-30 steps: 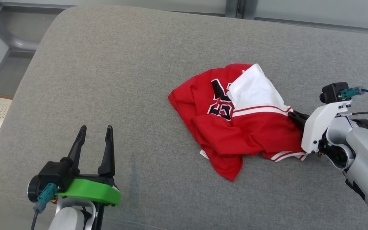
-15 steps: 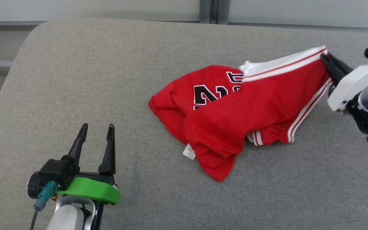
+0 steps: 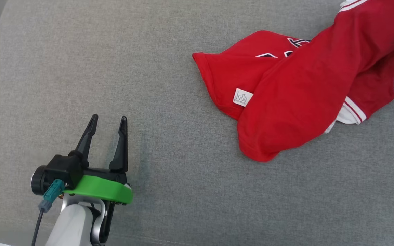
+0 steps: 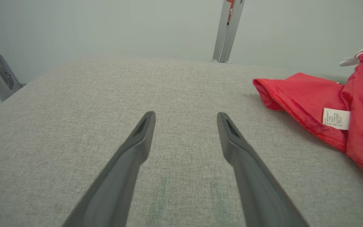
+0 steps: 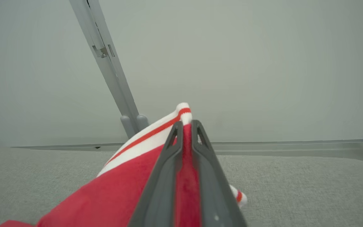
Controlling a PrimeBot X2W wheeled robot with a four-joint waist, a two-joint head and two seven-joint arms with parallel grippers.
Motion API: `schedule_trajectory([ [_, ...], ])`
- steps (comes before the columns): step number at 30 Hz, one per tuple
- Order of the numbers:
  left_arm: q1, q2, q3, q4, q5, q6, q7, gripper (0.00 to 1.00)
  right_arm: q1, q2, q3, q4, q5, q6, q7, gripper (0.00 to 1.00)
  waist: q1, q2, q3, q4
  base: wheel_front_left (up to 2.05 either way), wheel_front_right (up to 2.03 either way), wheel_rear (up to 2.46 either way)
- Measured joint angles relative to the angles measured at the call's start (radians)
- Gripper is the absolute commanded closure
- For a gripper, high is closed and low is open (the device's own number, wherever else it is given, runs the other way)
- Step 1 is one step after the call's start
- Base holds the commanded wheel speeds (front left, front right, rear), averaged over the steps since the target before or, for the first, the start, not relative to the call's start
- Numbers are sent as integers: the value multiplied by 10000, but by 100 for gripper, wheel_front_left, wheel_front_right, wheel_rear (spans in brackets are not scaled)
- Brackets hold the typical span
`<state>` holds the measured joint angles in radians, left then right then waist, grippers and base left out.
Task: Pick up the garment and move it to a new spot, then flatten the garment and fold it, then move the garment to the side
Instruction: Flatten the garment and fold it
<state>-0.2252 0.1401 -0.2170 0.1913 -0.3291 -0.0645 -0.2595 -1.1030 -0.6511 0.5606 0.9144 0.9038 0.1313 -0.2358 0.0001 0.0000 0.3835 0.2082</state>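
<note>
Grey cushion (image 3: 183,191) spreads across the whole head view, with its widest bare stretch at the lower right. Next in size, the red garment (image 3: 296,99) lies in the upper right of that view. One end is flat on the cushion and the other rises toward the top right corner, where the frame edge cuts it off. White and red striped trim runs along its right side. Only scraps of black and white lettering show near the top, too folded over to read.

The left arm (image 3: 70,225) comes up from the lower left corner, with a pale forearm and a green collar. The left gripper (image 3: 109,117) points up the frame and slightly right, well apart from the garment. Its fingers (image 4: 137,148) stand wide with nothing between them. They do not touch the cushion.

In the right wrist view the right gripper (image 5: 187,123) is held above the cushion, pointing at a pale wall (image 5: 263,63) and a grey metal post (image 5: 112,69). Its fingers are pinched narrow on the garment's striped hem. A strip of red cloth is squeezed between them, and the trim pokes out past the tips. From there the cloth drops toward the lower left of that view.

Smallest, a white label (image 3: 243,97) sits on the garment's flat end, its print too small to read.
</note>
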Motion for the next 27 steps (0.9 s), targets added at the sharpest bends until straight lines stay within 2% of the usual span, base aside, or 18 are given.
schedule_trajectory([
  [6, -61, -36, -17, 184, 0, 0, -13, 0, -237, 255, 282, 213, -261, 0, -144, 100, 0, 0, 76, 183, 0, 0, 0],
  [13, -31, -46, -27, 451, -10, -17, -17, 0, 343, 416, 357, -418, -234, 0, -228, 100, 0, 0, -431, 0, 0, 0, 0],
  [16, 63, -27, -36, 533, -31, -58, -19, 0, 786, 414, 111, -1045, -339, 0, -261, 100, 0, 0, -762, -152, 0, 0, 0],
  [20, 269, 42, -56, 637, -52, -59, -25, 0, 2049, 384, -456, -2468, -742, 0, -270, 100, -1, 0, -1327, -465, 0, 0, 0],
  [27, 728, 148, -61, 704, -242, -42, 81, 0, 4907, 6, -1014, -4456, -1193, 0, -270, 100, -1, 0, -2086, -888, 0, 0, 0],
])
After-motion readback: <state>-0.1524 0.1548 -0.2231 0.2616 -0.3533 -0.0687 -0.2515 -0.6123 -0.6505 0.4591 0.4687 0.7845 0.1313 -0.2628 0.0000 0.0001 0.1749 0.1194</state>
